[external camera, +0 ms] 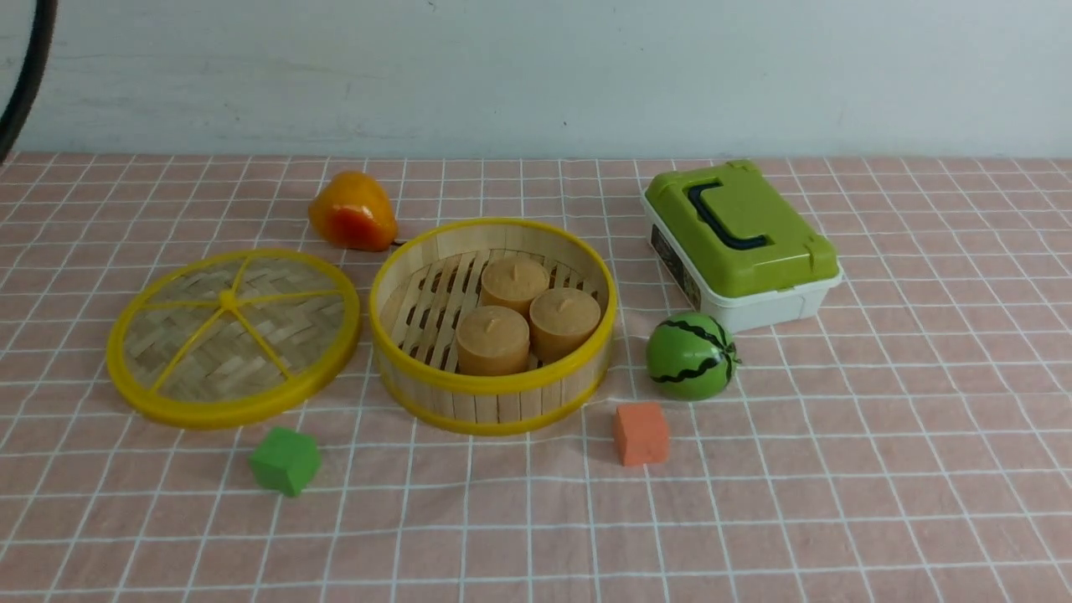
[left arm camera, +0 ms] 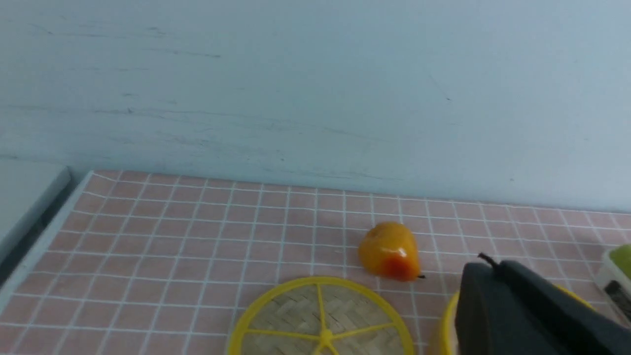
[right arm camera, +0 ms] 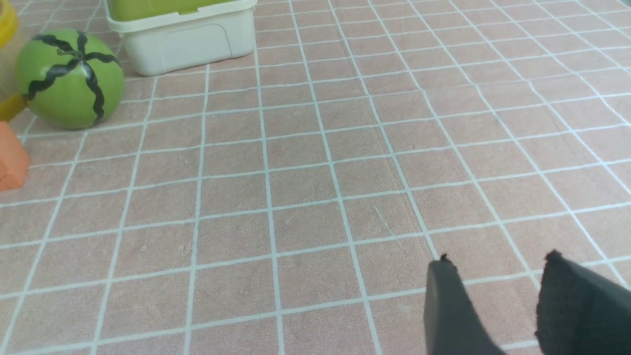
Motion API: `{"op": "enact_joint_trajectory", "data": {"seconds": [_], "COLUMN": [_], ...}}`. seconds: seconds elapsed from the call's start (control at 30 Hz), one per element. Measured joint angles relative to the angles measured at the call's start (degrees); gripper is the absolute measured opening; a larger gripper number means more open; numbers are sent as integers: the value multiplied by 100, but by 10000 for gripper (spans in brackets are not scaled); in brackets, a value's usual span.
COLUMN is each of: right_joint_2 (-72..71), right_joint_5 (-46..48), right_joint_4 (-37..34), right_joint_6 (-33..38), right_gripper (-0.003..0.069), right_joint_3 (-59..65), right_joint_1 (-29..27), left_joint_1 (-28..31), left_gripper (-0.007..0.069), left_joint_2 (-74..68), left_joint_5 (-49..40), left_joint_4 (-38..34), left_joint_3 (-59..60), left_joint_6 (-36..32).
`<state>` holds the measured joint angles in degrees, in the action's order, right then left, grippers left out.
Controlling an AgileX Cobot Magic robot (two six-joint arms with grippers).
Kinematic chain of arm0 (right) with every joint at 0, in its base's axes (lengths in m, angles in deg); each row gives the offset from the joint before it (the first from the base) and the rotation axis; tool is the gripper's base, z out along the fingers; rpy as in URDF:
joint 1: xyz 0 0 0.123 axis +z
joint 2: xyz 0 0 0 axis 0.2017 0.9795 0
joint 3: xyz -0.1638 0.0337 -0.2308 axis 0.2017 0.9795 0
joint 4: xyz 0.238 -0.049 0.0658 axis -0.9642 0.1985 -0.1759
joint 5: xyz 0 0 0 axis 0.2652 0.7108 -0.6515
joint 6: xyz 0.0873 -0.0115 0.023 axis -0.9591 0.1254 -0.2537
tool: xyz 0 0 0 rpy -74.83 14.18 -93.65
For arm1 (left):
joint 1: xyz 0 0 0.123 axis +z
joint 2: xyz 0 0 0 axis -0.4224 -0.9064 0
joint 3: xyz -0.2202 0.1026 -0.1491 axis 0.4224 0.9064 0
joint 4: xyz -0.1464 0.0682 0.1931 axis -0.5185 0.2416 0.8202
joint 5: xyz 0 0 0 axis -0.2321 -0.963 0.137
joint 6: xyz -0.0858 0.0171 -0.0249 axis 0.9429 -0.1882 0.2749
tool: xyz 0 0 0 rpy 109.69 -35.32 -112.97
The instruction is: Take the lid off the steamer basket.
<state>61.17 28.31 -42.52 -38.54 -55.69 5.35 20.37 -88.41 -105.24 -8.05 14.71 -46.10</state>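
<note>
The lid (external camera: 234,335) lies flat on the checked cloth to the left of the steamer basket (external camera: 494,387), its right rim close against the basket's wall. The basket stands open with three brown round buns (external camera: 528,314) inside. Neither gripper shows in the front view. In the left wrist view my left gripper (left arm camera: 495,268) has its dark fingers pressed together and empty, above the basket's yellow rim (left arm camera: 446,325), with the lid (left arm camera: 320,320) beside it. In the right wrist view my right gripper (right arm camera: 498,259) is open and empty over bare cloth.
A yellow-orange toy fruit (external camera: 352,211) lies behind the lid. A white box with a green top (external camera: 741,239) stands at the back right, a toy watermelon (external camera: 691,356) in front of it. An orange cube (external camera: 641,433) and a green cube (external camera: 286,461) lie nearer the front.
</note>
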Motion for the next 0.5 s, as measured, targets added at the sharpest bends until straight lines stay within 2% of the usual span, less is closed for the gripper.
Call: {"op": "enact_joint_trajectory", "data": {"seconds": [0.13, 0.33, 0.5], "right_joint_2": [0, 0, 0], "right_joint_5": [0, 0, 0], "right_joint_4": [0, 0, 0], "right_joint_6": [0, 0, 0], "right_gripper": [241, 241, 241], "right_joint_3": [0, 0, 0], "right_joint_1": [0, 0, 0], "left_joint_1": [0, 0, 0], "left_gripper": [-13, -13, -13], "left_joint_2": [727, 2244, 2818], "left_joint_5": [173, 140, -113], "left_joint_4": [-743, -2386, -2823], "left_joint_3": [1018, 2689, 3354], "left_joint_6": [-355, -1704, -1950]}}
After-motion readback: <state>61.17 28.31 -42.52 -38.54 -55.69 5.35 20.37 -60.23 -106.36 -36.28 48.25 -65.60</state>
